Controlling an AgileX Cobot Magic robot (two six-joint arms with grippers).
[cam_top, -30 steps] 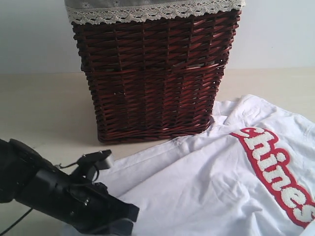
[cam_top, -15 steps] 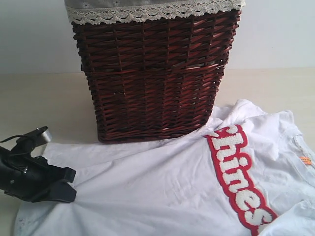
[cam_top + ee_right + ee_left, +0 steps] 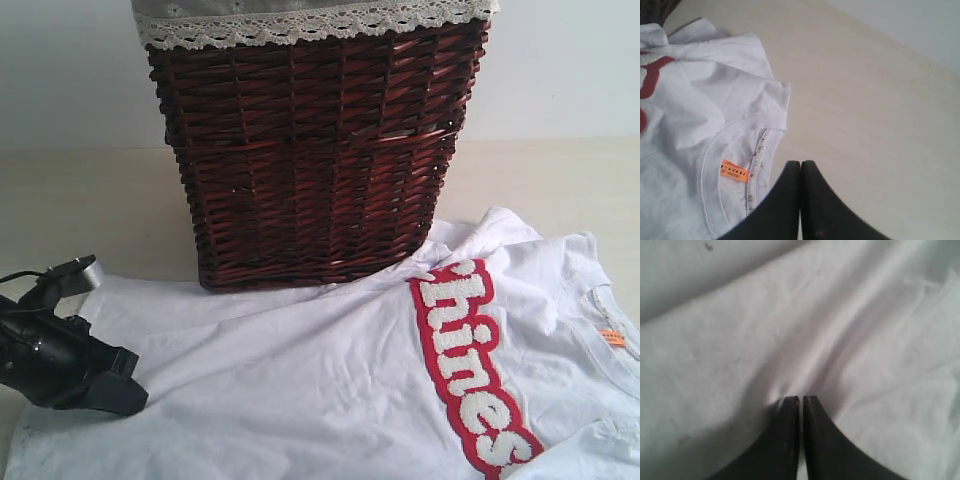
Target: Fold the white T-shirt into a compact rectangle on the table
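White cotton, the white T-shirt (image 3: pixel 320 380) lies spread print-up on the table (image 3: pixel 100 200), one edge against the wicker basket (image 3: pixel 310 150). The left gripper (image 3: pixel 801 400) is all but closed, with cloth puckered at its tips, apparently nipped. The right gripper (image 3: pixel 800 163) is closed on nothing beside the collar. Judging this as flattening: draw the hem low and taut toward the table's left edge, smoothing creases before letting go

Plain pale wall (image 3: pixel 560 70) at back, meets the table (image 3: pixel 90 200) in a straight horizontal line. Tabletop beige, smooth, matte; light soft & even, shadows faint. Dark red-brown wicker basket (image 3: pixel 310 150) stands upright on it, centre-back, close to wall side. Grey liner (image 3: pixel 200 8) w/ cream lace trim (image 3: pixel 300 28) folded over its rim; basket top cut off by frame edge
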